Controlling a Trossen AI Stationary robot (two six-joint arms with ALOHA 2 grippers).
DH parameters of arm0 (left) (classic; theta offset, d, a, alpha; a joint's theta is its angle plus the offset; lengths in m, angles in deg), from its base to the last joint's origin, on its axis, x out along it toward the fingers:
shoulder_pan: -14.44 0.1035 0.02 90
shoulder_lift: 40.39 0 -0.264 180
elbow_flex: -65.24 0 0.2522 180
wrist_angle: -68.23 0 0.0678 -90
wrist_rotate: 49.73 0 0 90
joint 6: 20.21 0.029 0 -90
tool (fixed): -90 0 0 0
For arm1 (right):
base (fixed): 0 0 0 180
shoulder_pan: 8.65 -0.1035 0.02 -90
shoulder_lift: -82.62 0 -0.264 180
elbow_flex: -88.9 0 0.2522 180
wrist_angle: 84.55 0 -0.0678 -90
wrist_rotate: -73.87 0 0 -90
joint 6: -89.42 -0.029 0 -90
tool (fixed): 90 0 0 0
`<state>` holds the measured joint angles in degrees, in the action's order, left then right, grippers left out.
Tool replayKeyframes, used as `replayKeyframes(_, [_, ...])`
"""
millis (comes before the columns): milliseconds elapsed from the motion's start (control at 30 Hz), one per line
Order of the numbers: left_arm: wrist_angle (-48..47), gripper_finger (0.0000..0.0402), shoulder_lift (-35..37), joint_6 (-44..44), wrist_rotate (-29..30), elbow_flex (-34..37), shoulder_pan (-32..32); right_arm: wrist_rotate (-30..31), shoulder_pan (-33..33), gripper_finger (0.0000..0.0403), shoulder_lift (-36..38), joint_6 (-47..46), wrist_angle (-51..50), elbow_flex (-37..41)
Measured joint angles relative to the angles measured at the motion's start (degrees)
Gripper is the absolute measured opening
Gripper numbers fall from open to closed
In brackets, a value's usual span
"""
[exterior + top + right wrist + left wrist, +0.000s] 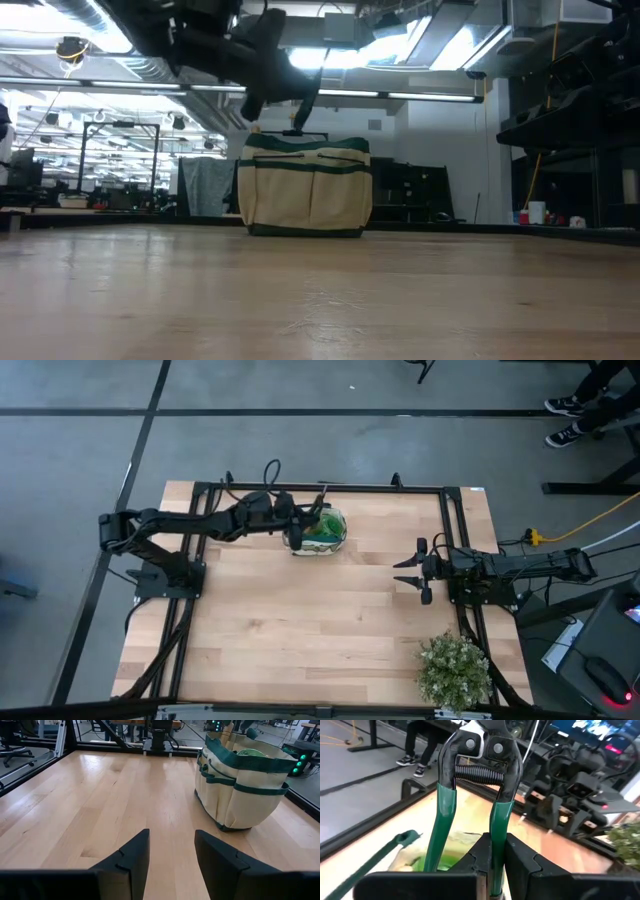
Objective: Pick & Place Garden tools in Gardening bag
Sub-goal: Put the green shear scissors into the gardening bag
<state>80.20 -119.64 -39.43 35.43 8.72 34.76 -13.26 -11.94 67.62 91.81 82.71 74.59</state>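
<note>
The cream gardening bag (322, 532) with dark green trim stands on its base at the table's far middle; it also shows in the low view (305, 185) and the right wrist view (240, 785). Something translucent green (252, 752) shows inside it. My left gripper (498, 837) is over the bag's open top, shut on the pruning shears (480, 755), which have a black head, a spring and green handles. My right gripper (418, 572) is open and empty at the table's right side, pointing toward the bag. The trowel and the small wood-handled tool cannot be made out. My left gripper pinches one green handle of the shears (497, 827) between its two fingers. The other handle (445, 810) stands free outside the fingers. The black head and spring lie beyond the fingertips. The shears are held with their handle ends in the bag's opening (435, 862).
A bushy potted plant (455, 670) stands at the table's near right corner. A black metal frame (320, 487) runs around the table. Bare wood lies between the bag and the near edge (300, 640). People's feet (565, 420) show on the floor beyond the far side.
</note>
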Motion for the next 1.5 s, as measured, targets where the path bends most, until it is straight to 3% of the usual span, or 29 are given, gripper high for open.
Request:
replayKeyframes(567, [-3.6, 0.0041, -1.4, 9.8, 0.7, 0.0, 2.0, 0.0, 0.0, 0.0160, 0.0, 0.0, 0.0, 0.0])
replayKeyframes(867, [-4.5, 0.0042, -1.4, 10.0, -0.1, 0.0, 1.9, 0.0, 0.0, 0.0160, 0.0, 0.0, 0.0, 0.0])
replayKeyframes(1167, [-13.0, 0.0041, -1.4, 11.0, -0.2, 0.0, 1.4, 0.0, 0.0, 0.0160, 0.0, 0.0, 0.0, 0.0])
replayKeyframes(1500, [-12.8, 0.0054, -1.4, 14.4, 0.0, 0.0, 1.6, 0.0, 0.0, 0.0160, 0.0, 0.0, 0.0, 0.0])
